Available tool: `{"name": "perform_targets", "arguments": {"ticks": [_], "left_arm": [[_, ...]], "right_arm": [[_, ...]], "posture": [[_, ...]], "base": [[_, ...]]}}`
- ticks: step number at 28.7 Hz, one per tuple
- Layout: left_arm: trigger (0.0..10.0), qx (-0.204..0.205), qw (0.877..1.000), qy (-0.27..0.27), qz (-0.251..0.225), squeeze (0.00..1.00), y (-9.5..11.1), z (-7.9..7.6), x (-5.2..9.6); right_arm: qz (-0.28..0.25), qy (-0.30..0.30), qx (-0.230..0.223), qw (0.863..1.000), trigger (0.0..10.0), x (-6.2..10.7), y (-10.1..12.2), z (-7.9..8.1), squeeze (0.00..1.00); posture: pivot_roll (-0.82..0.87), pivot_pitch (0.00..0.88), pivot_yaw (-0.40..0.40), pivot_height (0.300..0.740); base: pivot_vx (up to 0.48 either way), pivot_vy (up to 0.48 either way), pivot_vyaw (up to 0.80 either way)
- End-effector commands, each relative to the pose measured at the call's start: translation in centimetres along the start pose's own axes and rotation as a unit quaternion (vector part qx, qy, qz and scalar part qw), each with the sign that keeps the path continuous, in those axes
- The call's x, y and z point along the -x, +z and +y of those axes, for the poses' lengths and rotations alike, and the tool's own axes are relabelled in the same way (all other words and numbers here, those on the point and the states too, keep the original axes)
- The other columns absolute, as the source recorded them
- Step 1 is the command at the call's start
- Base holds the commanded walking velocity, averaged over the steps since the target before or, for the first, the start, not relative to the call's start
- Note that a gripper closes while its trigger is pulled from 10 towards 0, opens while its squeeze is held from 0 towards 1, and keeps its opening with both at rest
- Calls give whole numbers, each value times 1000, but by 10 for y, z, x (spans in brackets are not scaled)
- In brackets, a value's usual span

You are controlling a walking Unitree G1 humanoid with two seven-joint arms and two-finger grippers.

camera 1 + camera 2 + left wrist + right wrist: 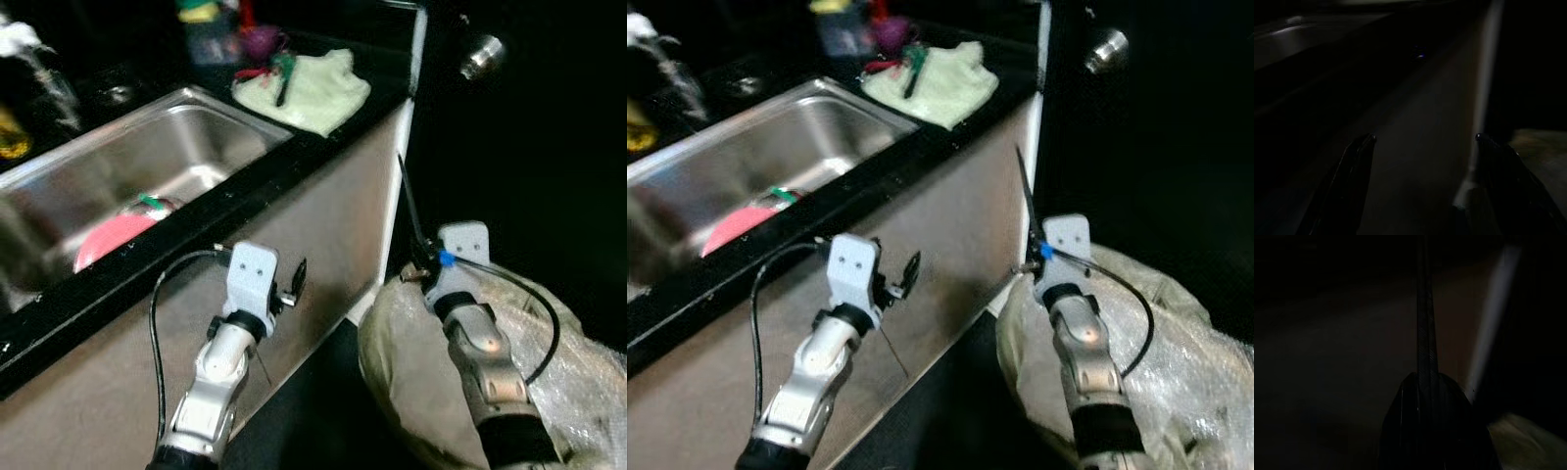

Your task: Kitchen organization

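Observation:
A steel sink [211,132] is set into a black counter [245,201]. In it lies a pink plate [113,238] with a green and red item [152,203] at its edge. A pale green cloth [313,93] lies on the counter to the right of the sink, with red and green handled utensils [279,73] on it. My left gripper [297,277] hangs below the counter edge by the cabinet front; its fingers [1359,161] stand apart, open and empty. My right gripper [402,166] points upward near the cabinet's corner, its fingers closed on a long thin black rod.
A faucet [39,59] stands behind the sink at the left. Containers [211,29] and a purple item [260,41] crowd the back of the counter. A round metal knob [482,54] shows on a dark door at right. A plastic-wrapped bundle [578,372] lies under my right arm.

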State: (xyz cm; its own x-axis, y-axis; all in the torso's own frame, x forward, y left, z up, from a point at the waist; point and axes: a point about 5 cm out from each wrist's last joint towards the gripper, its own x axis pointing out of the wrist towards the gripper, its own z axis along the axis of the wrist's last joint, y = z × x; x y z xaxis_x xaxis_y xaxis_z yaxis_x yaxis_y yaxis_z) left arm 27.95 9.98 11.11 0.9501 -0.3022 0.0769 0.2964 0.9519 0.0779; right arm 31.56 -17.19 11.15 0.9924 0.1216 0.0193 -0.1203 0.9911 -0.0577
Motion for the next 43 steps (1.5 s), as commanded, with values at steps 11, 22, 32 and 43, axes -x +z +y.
{"name": "perform_targets", "arguments": {"ticks": [11,22,32,43], "left_arm": [[10000,-5,1000,-1,6,0,-3,3,3],[10000,2,1000,9,2,0,-2,5,2],[10000,3,1000,8,2,0,-2,5,2],[10000,2,1000,8,2,0,-1,5,2]], "right_arm": [[0,7,-10,1000,10000,1,-1,5,0],[-4,14,1,1000,10000,1,0,7,0],[-6,33,21,999,10000,0,1,12,0],[-7,37,22,999,10000,0,2,13,0]], "posture": [[-36,42,16,740],[-35,48,15,740],[-36,49,12,740],[-34,51,15,740]], "base": [[0,-129,364],[0,-172,44],[0,0,800],[0,0,800]]}}
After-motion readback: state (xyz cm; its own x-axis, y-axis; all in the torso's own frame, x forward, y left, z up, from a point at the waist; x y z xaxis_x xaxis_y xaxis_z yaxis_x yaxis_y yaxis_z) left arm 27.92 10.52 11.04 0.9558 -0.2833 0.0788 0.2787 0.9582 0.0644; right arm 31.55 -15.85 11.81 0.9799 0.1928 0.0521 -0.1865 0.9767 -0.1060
